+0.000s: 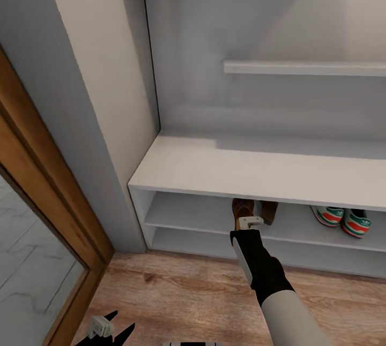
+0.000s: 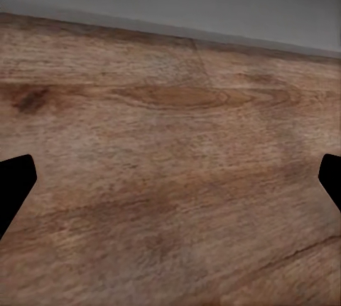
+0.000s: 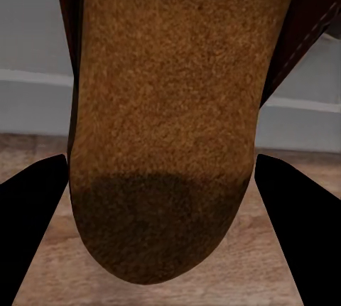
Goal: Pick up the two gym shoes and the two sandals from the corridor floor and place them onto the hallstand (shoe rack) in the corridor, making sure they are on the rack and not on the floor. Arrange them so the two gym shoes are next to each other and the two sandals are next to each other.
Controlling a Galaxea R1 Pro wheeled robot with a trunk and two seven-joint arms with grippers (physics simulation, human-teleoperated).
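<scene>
1. Your right gripper (image 1: 250,222) reaches forward to the front edge of the hallstand's (image 1: 257,172) upper open tier, just under the bench top. From the head camera its pale wrist mount shows at the near end of one brown sandal (image 1: 242,212).
2. In the right wrist view the tan footbed of that sandal (image 3: 167,118) lies between the two dark fingers (image 3: 32,228), which stand on either side of its rounded end. The fingers look close against the footbed's edges, so the claw appears clamped on the sandal, though you cannot see the exact contact.
3. A dark strap runs along the footbed's edge in that same wrist view; behind it are the grey front of the rack and a strip of corridor floor (image 3: 42,146).
4. The second sandal (image 1: 268,211) stands just right of the first on the same tier, its near end showing below the bench top.
5. The two gym shoes (image 1: 343,218) sit side by side on that tier, well to the right of the sandals, green stripes and red patches facing you.
6. Your left gripper (image 1: 110,330) hangs low at the near left, over bare floor. Its fingers (image 2: 14,182) are spread wide apart at either side of the left wrist view, with nothing between them but wood planks.
7. A wood-framed door (image 1: 48,196) stands at the far left of the scene, beside the grey wall.
</scene>
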